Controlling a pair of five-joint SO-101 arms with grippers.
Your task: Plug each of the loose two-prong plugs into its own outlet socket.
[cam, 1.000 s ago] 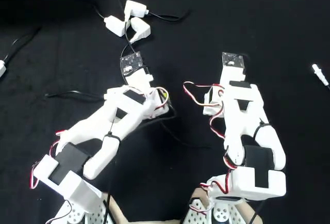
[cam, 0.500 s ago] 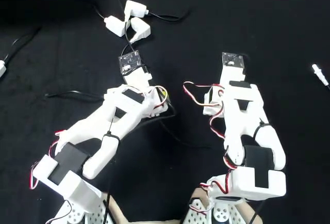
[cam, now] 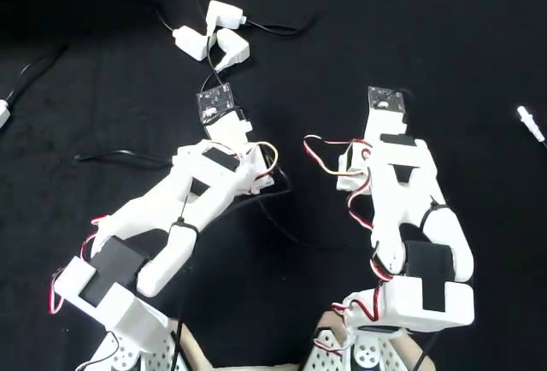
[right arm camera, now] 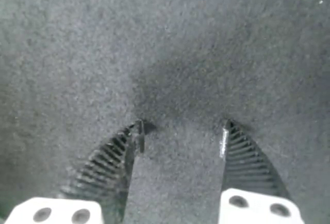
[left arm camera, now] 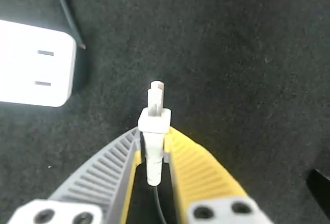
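Note:
My left gripper is shut on a white two-prong plug, whose prongs point away from the fingers and whose cord runs back between them. A white outlet block with two slots lies on the black cloth close by, off to one side of the prongs. In the high view the left arm's wrist sits just short of a cluster of three white outlet blocks. My right gripper stands open over bare black cloth with nothing between its fingers. Another loose white plug lies at the table's right edge.
Black cords run from the outlet cluster across the far side and along the left. A small white piece lies at the left edge. Black cloth covers the table's far right.
The left arm's wrist has barely shifted, and its open fingers have just closed on the plug. The right arm has kept still.

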